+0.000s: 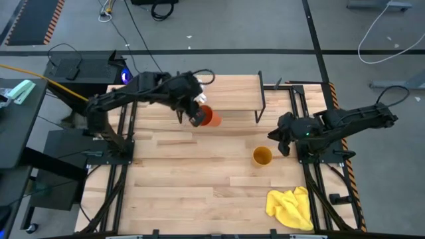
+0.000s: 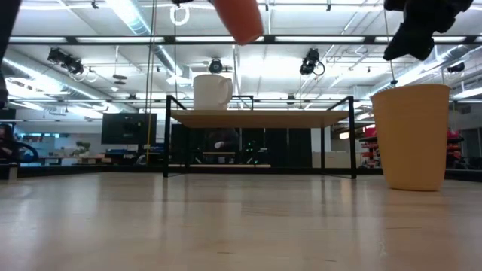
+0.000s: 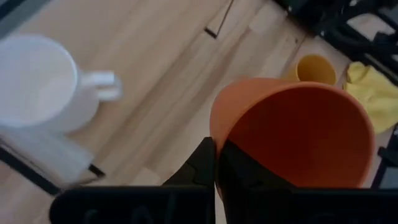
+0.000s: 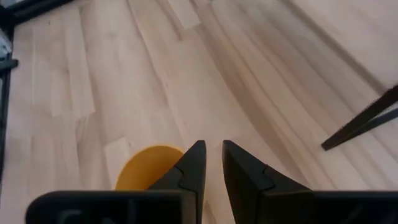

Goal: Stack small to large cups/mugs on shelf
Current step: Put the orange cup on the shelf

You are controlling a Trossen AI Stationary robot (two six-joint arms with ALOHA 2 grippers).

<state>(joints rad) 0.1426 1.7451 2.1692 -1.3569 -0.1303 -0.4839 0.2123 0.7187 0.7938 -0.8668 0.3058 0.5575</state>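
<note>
My left gripper [image 1: 196, 117] is shut on the orange-red cup [image 1: 212, 118] and holds it in the air in front of the shelf's [image 1: 229, 94] left part. In the low view the cup [image 2: 239, 19] hangs well above shelf height. The white mug [image 2: 212, 92] stands upright on its base on the shelf's left end, and its handle [image 3: 102, 87] shows in the left wrist view. The mustard-yellow cup [image 1: 262, 156] stands upright on the table. My right gripper [image 1: 282, 137] hovers above and just to the right of it, fingers a narrow gap apart [image 4: 212, 160], holding nothing. My left gripper pinches the orange-red cup's wall at the rim [image 3: 216, 134], with one finger [image 3: 200, 163] outside the cup and the other [image 3: 235, 167] inside it. The cup is lifted clear of table and shelf and tilted, its mouth [image 3: 305, 134] turned toward the wrist camera.
A crumpled yellow cloth [image 1: 292, 207] lies near the table's near right corner. The shelf's thin black legs [image 1: 260, 99] stand on the far part of the table. Bare wooden tabletop [image 1: 192, 179] stretches across the middle and near left.
</note>
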